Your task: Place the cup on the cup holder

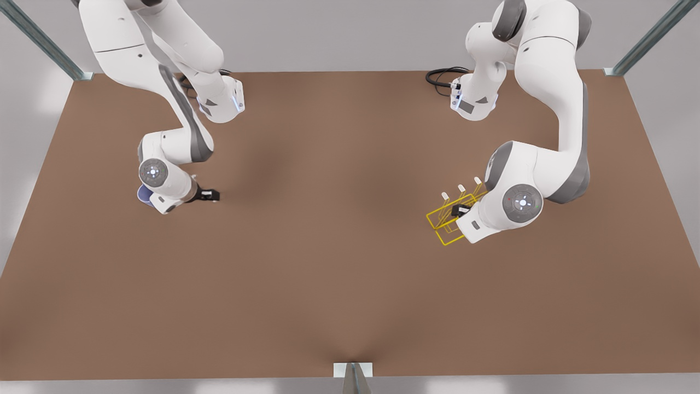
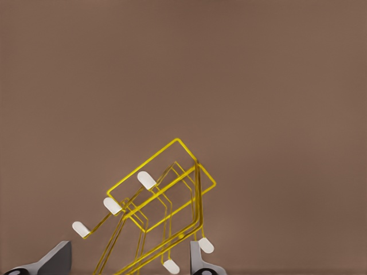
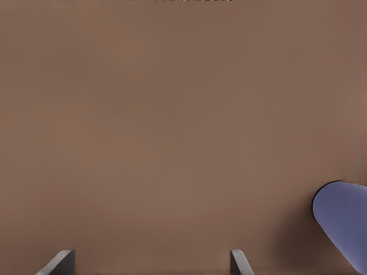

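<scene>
While the left end effector [image 1: 458, 210] hung spread over the cup holder [image 1: 449, 219], the right end effector [image 1: 210, 195] gaped, empty, beside the cup [image 1: 144, 193].

A: What colour is the table [image 1: 328, 246]?

B: Plain matte brown, no grain or pattern, with a slightly darker patch near the middle of the frame.

A: And the cup [image 3: 344, 220]?

B: Pale lavender-blue, unpatterned. In the front view only a sliver of it [image 1: 143, 193] peeks out at centre left.

A: The cup holder [image 1: 448, 219]?

B: Bright yellow wire (very thin), its prongs capped in cream-white, at centre right.

A: The arms?

B: Glossy white shells with grey joints. The left gripper [image 2: 129, 260] has grey fingers, and so does the right gripper [image 3: 152, 262].

A: The surroundings?

B: Light grey floor, and grey-green metal posts in the upper corners.
</scene>
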Action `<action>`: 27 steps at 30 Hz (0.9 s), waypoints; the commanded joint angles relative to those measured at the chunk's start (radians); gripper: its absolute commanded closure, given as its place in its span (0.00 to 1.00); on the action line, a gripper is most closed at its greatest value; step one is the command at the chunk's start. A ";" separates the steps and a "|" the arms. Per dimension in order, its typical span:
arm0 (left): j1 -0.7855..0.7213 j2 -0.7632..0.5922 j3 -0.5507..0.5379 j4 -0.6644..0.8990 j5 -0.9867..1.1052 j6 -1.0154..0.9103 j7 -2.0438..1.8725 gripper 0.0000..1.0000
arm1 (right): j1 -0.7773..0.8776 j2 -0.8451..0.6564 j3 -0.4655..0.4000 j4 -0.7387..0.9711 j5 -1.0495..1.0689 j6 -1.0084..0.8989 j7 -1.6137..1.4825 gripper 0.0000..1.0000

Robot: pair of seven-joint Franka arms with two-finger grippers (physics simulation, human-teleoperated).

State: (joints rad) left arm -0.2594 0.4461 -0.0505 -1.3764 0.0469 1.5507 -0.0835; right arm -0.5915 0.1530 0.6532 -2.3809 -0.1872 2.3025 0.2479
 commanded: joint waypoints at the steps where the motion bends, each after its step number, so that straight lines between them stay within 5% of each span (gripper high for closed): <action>1: -0.001 -0.001 0.000 0.000 0.001 0.000 0.001 0.00 | -0.004 -0.004 0.002 0.000 -0.020 -0.005 0.197 0.00; 18: -0.003 -0.012 -0.003 0.004 0.001 -0.029 0.004 0.00 | -0.045 -0.155 0.017 -0.075 -0.021 -0.097 0.050 0.00; 27: -0.007 -0.007 -0.019 0.004 0.001 -0.024 -0.010 0.00 | -0.106 -0.147 0.011 0.103 -0.009 -0.287 -0.208 0.00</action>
State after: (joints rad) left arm -0.2653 0.4404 -0.0684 -1.3737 0.0461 1.5285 -0.0841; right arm -0.6839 0.0028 0.6640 -2.2930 -0.2033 2.1039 0.2567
